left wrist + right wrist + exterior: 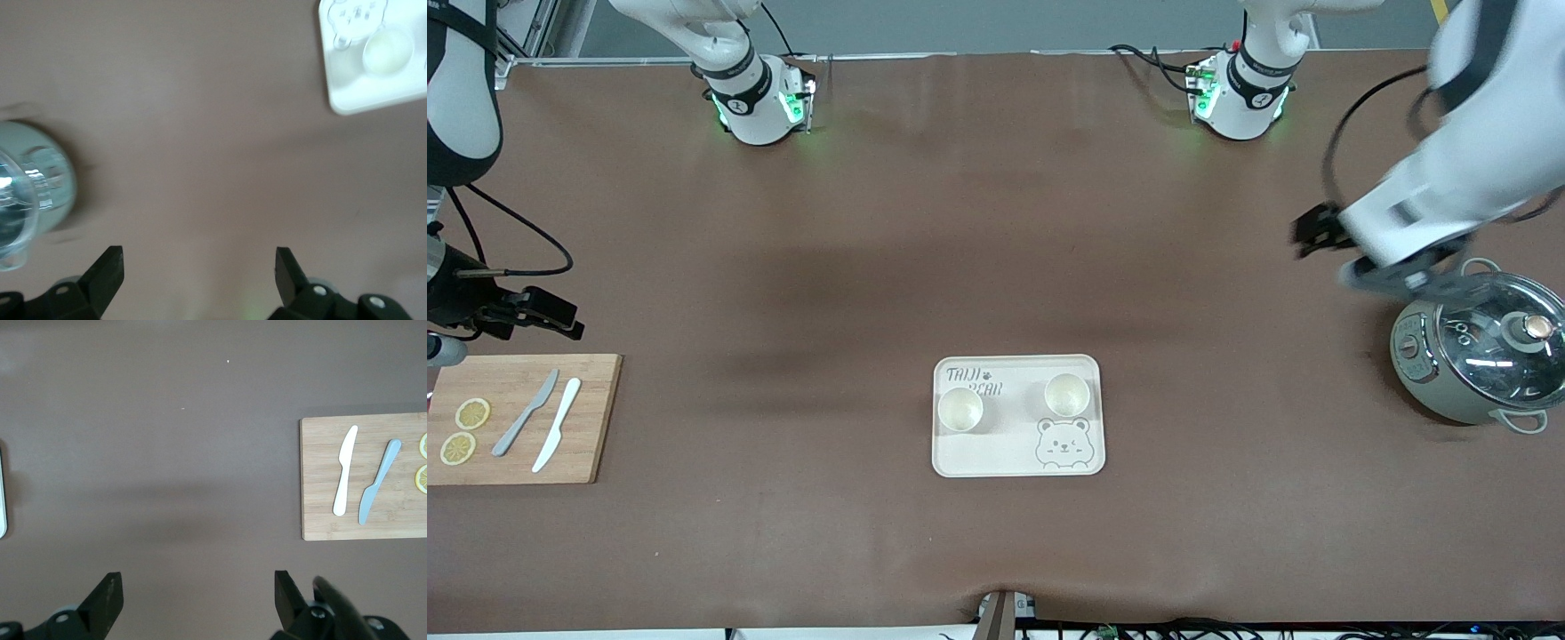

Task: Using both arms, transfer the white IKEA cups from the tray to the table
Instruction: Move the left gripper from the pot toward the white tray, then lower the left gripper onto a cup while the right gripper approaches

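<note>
The left gripper (199, 277) is held in the air with its fingers wide apart, and nothing is held between them. It is seen over bare table just beside the grey pot (1476, 360) at the left arm's end. The right gripper (198, 600) is also spread open and empty, over bare table beside the wooden cutting board (587, 418) at the right arm's end.

A bear-printed tray (1018, 458) is placed at the middle of the table, at about 6 o'clock in the front view. Two white cups (960, 410) (1066, 395) are standing upright on it, well apart, one toward each arm's end. The pot is covered by a glass lid (1507, 342).

On the cutting board a grey knife (525, 413), a white knife (557, 436) and two lemon slices (472, 413) (457, 448) are laid.
</note>
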`<action>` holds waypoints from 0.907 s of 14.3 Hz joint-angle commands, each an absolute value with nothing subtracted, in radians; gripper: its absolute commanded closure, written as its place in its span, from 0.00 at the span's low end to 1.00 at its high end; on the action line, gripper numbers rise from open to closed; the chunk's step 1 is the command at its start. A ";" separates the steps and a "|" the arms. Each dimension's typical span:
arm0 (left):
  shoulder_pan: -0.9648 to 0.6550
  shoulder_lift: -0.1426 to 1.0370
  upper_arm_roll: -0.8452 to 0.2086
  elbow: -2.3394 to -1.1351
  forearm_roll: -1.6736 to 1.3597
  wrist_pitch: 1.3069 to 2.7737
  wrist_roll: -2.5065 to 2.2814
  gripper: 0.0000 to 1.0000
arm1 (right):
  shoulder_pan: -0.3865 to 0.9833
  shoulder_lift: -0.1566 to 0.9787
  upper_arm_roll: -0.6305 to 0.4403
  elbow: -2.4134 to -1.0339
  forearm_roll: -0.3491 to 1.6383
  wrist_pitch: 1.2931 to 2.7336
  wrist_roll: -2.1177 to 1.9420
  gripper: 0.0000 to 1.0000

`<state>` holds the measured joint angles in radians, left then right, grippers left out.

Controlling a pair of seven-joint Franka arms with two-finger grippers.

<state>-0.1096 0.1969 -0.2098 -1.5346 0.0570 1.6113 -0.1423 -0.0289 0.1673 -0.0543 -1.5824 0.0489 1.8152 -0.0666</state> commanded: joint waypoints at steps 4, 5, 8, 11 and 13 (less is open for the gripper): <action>-0.127 0.406 -0.310 -1.512 0.119 1.931 -0.521 0.00 | -0.015 0.156 -0.054 -1.588 0.029 1.827 -0.048 0.00; -0.129 0.431 -0.319 -1.526 0.145 1.977 -0.549 0.00 | -0.006 0.158 -0.054 -1.574 0.028 1.822 -0.017 0.00; -0.127 0.462 -0.344 -1.597 0.196 2.136 -0.609 0.00 | 0.026 0.178 -0.052 -1.539 0.040 1.825 0.078 0.00; -0.127 0.475 -0.344 -1.672 0.196 2.299 -0.643 0.00 | 0.096 0.215 -0.051 -1.500 0.049 1.827 0.194 0.00; -0.127 0.501 -0.344 -1.684 0.196 2.342 -0.655 0.00 | 0.142 0.233 -0.051 -1.496 0.045 1.830 0.268 0.00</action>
